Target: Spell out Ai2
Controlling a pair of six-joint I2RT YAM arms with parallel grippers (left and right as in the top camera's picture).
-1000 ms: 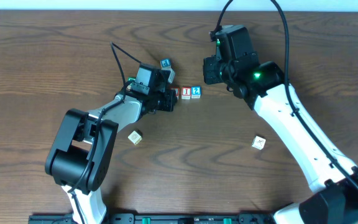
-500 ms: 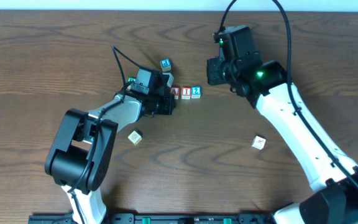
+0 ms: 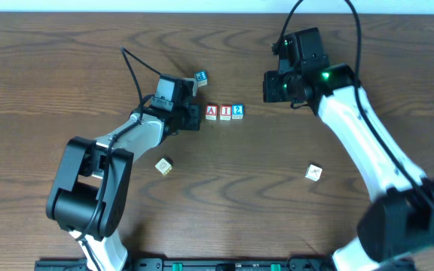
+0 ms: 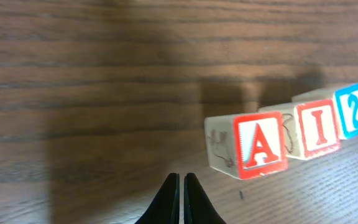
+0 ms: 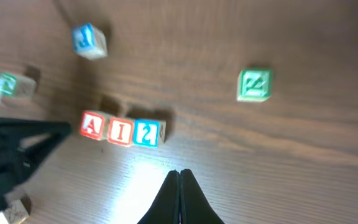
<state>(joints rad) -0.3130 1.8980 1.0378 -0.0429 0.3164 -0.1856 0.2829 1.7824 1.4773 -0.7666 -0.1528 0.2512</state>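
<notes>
Three pale wooden cubes stand close together in a row: red "A" (image 3: pixel 212 112), red "I" (image 3: pixel 224 112), blue "2" (image 3: pixel 237 111). My left gripper (image 3: pixel 195 119) is shut and empty, just left of the "A" cube with a small gap. In the left wrist view its tips (image 4: pixel 181 178) sit below and left of the "A" (image 4: pixel 253 146), "I" (image 4: pixel 313 129) and "2" (image 4: pixel 353 112). My right gripper (image 3: pixel 271 87) is shut and empty, up and to the right of the row. In the right wrist view its tips (image 5: pixel 179 173) hang near the "A" (image 5: pixel 92 126), "I" (image 5: pixel 120 131) and "2" (image 5: pixel 146 132).
A blue-lettered cube (image 3: pixel 200 77) lies behind the row and also shows in the right wrist view (image 5: pixel 89 40). A green-lettered cube (image 5: pixel 254 84) lies to the right of the row. Two more pale cubes lie nearer the front, one on the left (image 3: pixel 163 165) and one on the right (image 3: pixel 313 172).
My left gripper has drawn back to the left, off the "A" cube. My right arm has moved right, away from the row. The three cubes have stayed in place.
</notes>
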